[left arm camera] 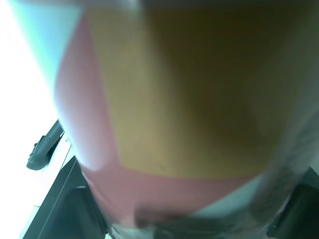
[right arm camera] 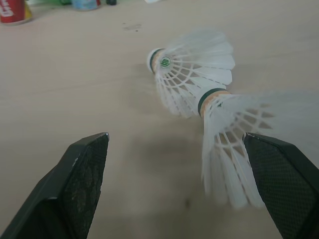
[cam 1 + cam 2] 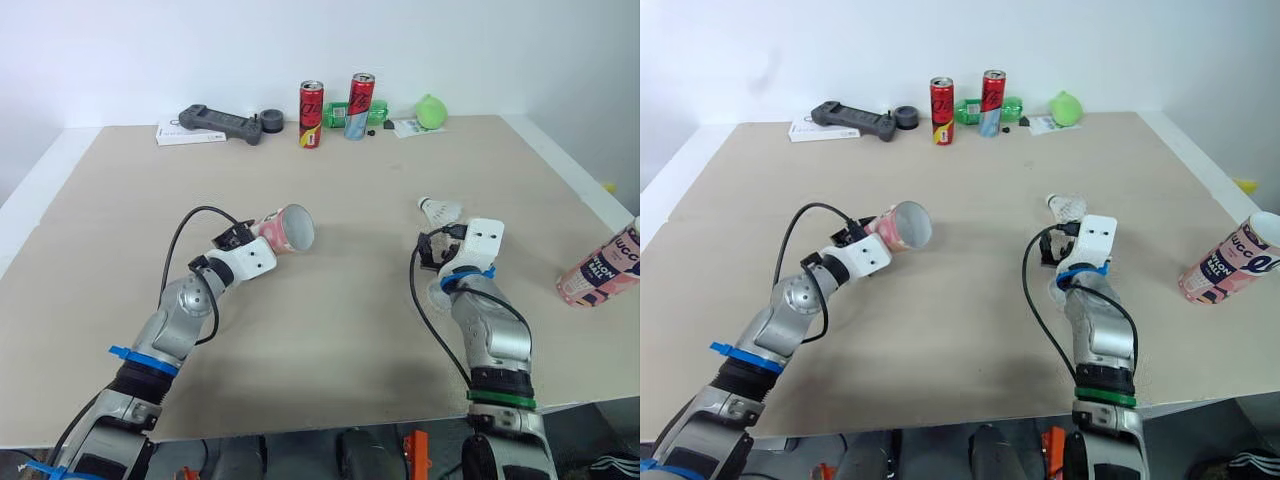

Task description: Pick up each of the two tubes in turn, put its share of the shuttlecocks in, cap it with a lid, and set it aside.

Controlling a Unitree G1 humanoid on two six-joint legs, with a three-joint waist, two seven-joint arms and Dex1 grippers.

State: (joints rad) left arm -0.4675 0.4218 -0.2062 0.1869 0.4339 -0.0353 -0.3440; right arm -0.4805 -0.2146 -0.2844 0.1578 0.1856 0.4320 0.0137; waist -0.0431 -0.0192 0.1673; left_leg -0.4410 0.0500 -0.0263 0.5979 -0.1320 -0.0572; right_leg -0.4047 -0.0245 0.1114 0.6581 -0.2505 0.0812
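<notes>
The left gripper [image 3: 238,237] is clenched on a pink tube [image 3: 285,228], gripping it near its base and holding it just above the tan table [image 3: 350,330] at left of centre, tilted with its open mouth facing right and slightly up. To the right, the right gripper [image 2: 174,144] is released, its two black fingers [image 2: 82,179] spread wide over the tabletop. Two white shuttlecocks [image 2: 194,74], one behind the other, lie on their sides on the table just beyond it, the nearer one's feathers reaching in beside the right-hand finger. A second pink tube [image 3: 605,265] stands upright at the table's right edge, well apart from both arms. Along the far edge stand two red cans [image 3: 311,115], with a black controller [image 3: 220,123] and a white booklet [image 3: 185,134] to their left and a green ball-like object [image 3: 431,111] to their right.
</notes>
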